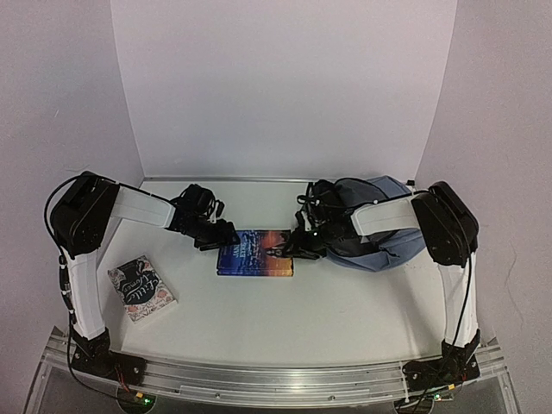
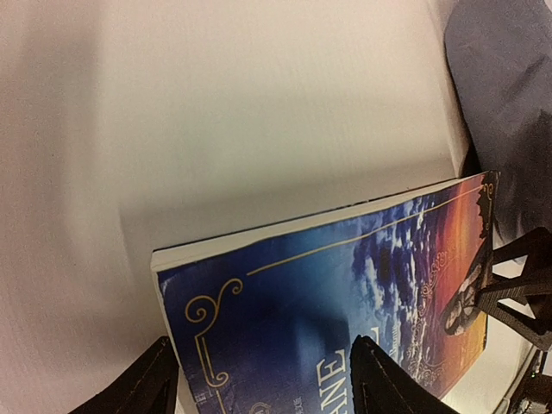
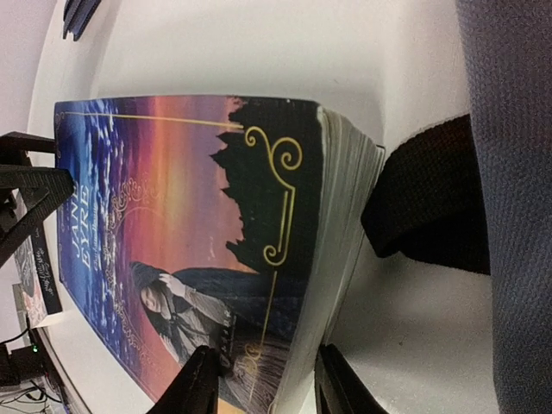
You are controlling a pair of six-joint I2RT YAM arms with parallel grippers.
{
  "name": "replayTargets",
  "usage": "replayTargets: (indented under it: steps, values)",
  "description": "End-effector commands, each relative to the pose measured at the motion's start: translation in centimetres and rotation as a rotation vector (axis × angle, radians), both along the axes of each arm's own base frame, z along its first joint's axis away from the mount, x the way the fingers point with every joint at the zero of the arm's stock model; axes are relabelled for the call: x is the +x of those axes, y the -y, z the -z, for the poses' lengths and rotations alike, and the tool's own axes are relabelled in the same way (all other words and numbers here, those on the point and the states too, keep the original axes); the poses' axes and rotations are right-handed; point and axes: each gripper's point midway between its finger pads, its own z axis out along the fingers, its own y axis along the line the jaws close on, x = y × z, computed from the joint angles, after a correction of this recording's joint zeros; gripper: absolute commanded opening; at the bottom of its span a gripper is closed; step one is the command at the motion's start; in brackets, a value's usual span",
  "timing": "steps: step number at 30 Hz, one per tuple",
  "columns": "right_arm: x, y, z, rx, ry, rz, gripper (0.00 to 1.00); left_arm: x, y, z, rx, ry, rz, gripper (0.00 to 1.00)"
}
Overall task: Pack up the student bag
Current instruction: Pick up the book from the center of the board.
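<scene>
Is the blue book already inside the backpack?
No, the blue book lies on the table, outside the backpack.

Bare table (image 1: pixel 345 315) in front; student bag (image 1: pixel 392 250) (bulky) right of book (image 1: pixel 254 253)

A book (image 1: pixel 255 253) lies just left of the student bag (image 1: pixel 379 233).

Both arms are reaching forward and folding inward, wrists low and facing each other, the left gripper (image 1: pixel 222 240) holding its fingers (image 2: pixel 138 390) spread wide while the right gripper (image 1: pixel 293 246) is showing a narrower gap, possibly gripping.
</scene>
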Motion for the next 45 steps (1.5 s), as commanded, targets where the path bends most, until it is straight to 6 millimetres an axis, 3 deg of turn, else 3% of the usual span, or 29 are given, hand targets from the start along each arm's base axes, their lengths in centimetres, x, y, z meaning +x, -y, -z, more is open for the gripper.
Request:
replayTargets:
  steps: [1, 5, 8, 12, 15, 17, 20, 23, 26, 32, 38, 45]
  values:
    - [-0.1, -4.6, -5.7, 0.236, 0.028, -0.1, 0.33, -2.6, 1.0, 2.5, -0.005, -0.109, 0.046, 0.67]
    - [1.0, -4.9, -10.6, 0.351, 0.079, -0.088, 0.2, -2.9, 1.4, 2.7, -0.009, -0.111, 0.051, 0.67]
    - [1.5, -5.0, -12.4, 0.409, 0.087, -0.076, 0.15, -2.9, 1.4, 2.8, -0.011, -0.111, 0.048, 0.67]
    - [1.3, -5.2, -11.3, 0.445, 0.044, -0.059, 0.16, -2.9, 1.5, 2.9, -0.014, -0.114, 0.051, 0.67]
    - [1.2, -5.4, -9.9, 0.468, 0.019, -0.045, 0.34, -2.9, 1.6, 3.0, -0.02, -0.116, 0.054, 0.67]
    - [1.4, -5.5, -8.6, 0.46, 0.0, -0.038, 0.36, -3.0, 1.7, 3.0, -0.024, -0.12, 0.055, 0.67]
    - [1.7, -5.7, -6.7, 0.446, -0.027, -0.029, 0.33, -3.0, 1.9, 3.2, -0.03, -0.125, 0.057, 0.67]
    - [1.9, -5.8, -6.0, 0.449, -0.048, -0.019, 0.17, -3.0, 1.9, 3.1, -0.031, -0.125, 0.055, 0.67]
    - [2.5, -5.3, -7.1, 0.46, -0.034, -0.006, 0.0, -3.2, 1.9, 2.9, -0.036, -0.125, 0.055, 0.69]
    - [3.5, -2.7, -10.3, 0.487, -0.007, 0.035, 0.0, -3.7, 0.6, 1.3, -0.063, -0.108, 0.024, 0.84]
    - [3.0, -1.9, -13.3, 0.518, -0.008, 0.074, 0.0, -4.7, 0.0, -2.8, -0.239, -0.057, -0.027, 0.99]
    - [3.3, -1.9, -14.4, 0.548, -0.047, 0.12, 0.0, -6.9, -1.7, -4.1, -0.371, -0.074, -0.154, 1.0]
